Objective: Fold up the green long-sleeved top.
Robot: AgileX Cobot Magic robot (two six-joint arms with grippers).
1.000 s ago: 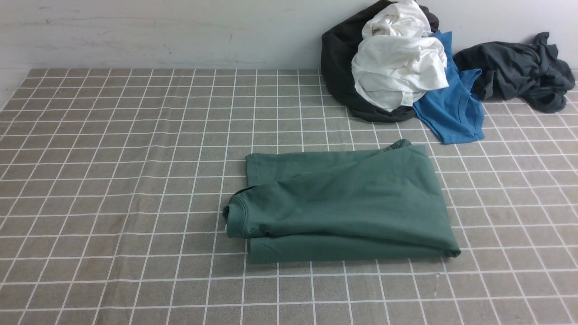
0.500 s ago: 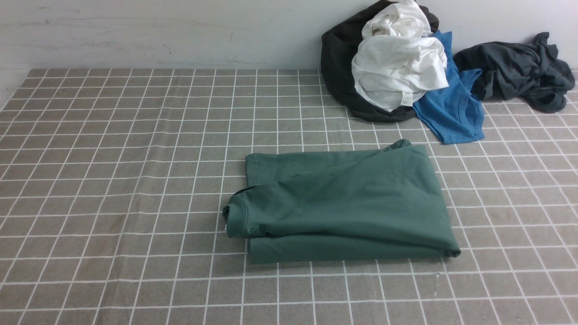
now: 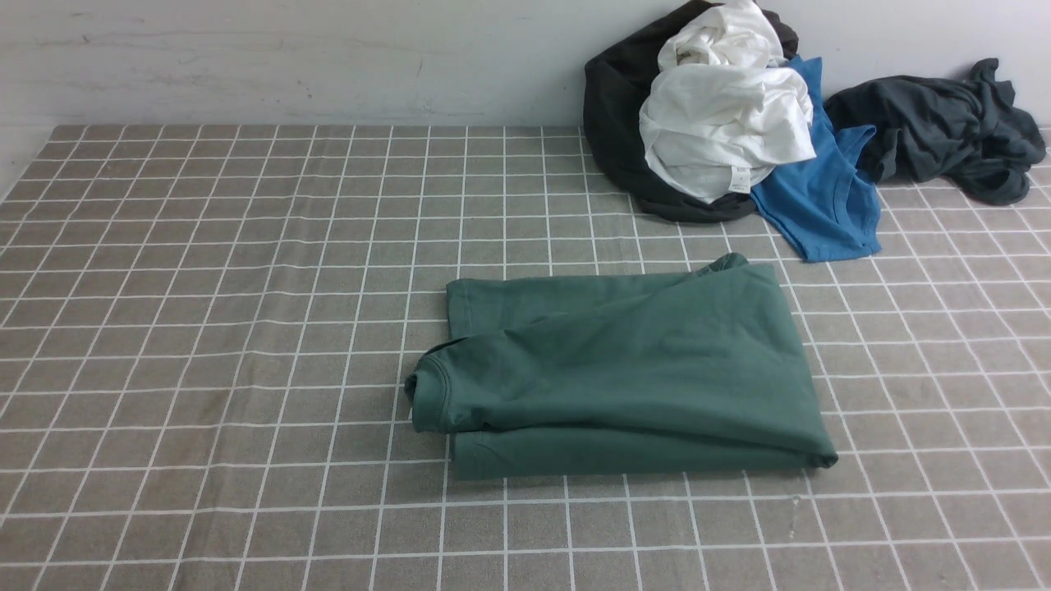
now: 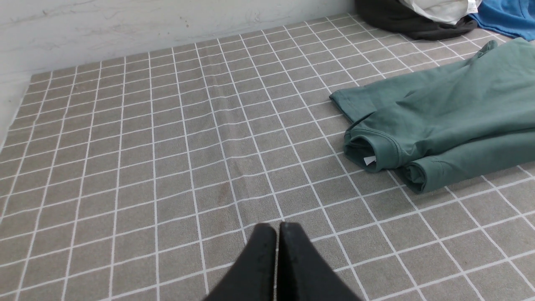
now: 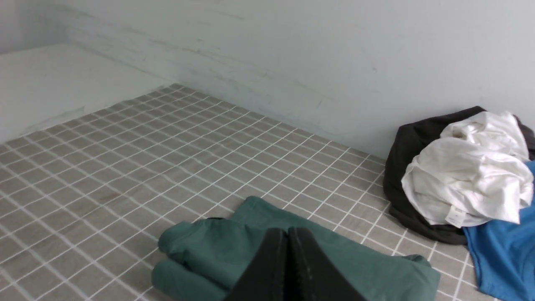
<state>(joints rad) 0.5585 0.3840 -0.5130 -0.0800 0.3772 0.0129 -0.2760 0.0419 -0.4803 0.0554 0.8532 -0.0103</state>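
- Where the checked tablecloth (image 3: 205,328) spread widest, the green long-sleeved top (image 3: 624,369) lay folded into a rough rectangle, slightly right of the table's middle in the front view.
- Its ribbed collar (image 3: 431,394) pointed toward the robot's left (a small white tag (image 4: 369,160) showed inside it, in the left wrist view).
- Neither arm appeared in the front view.
- The left gripper (image 4: 277,228) had its black fingers pressed together, empty, above bare cloth and apart from the top.
- The right gripper (image 5: 287,234) was likewise pressed together, empty, held back short of the top.
- Against the far wall, a black garment (image 3: 612,107), white shirt (image 3: 722,123), blue shirt (image 3: 821,197) and dark grey garment (image 3: 944,123) were piled.
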